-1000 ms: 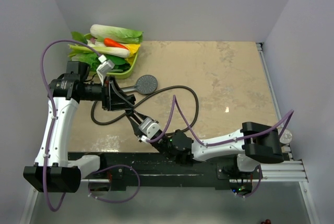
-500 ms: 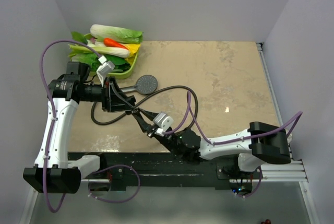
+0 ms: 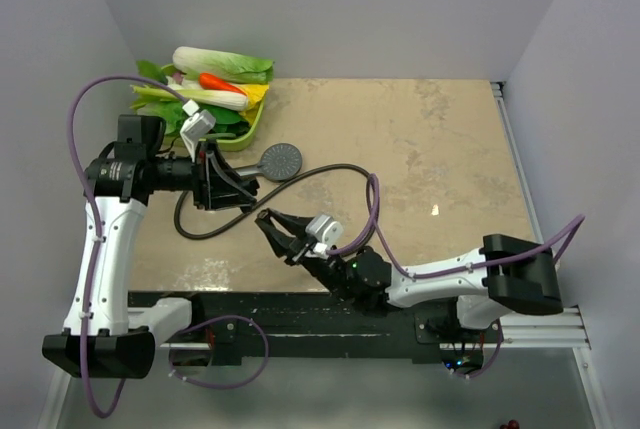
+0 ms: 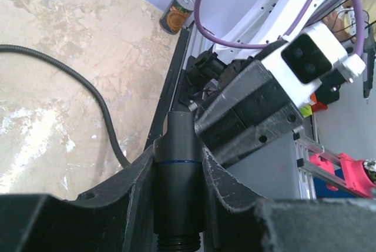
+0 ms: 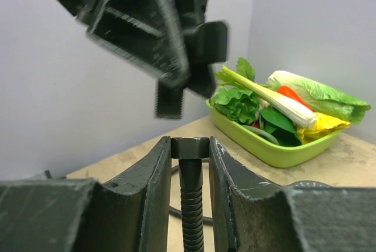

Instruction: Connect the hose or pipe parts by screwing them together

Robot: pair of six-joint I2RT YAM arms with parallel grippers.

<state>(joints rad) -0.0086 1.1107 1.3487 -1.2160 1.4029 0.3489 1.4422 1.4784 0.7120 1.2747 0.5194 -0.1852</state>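
Note:
The dark shower head (image 3: 282, 161) lies on the table, and my left gripper (image 3: 241, 189) is shut on the hose's other end fitting. The ribbed hose runs out behind the jaws. My right gripper (image 3: 268, 222) is shut on the hose's hex end nut (image 5: 190, 147), with the ribbed hose (image 5: 191, 217) running down between its fingers. The hose (image 3: 345, 170) loops across the table. In the right wrist view the left gripper (image 5: 154, 26) hangs blurred above the nut, with a gap between them.
A green tray (image 3: 251, 131) of vegetables sits at the back left corner, also in the right wrist view (image 5: 276, 149). Purple cables (image 3: 372, 214) arch over both arms. A can (image 4: 176, 13) stands beyond the black base rail (image 3: 300, 307).
My right gripper has turned and drawn back from the left gripper with the hose nut, its wrist swinging right. The left arm has shifted slightly up with its end of the hose.

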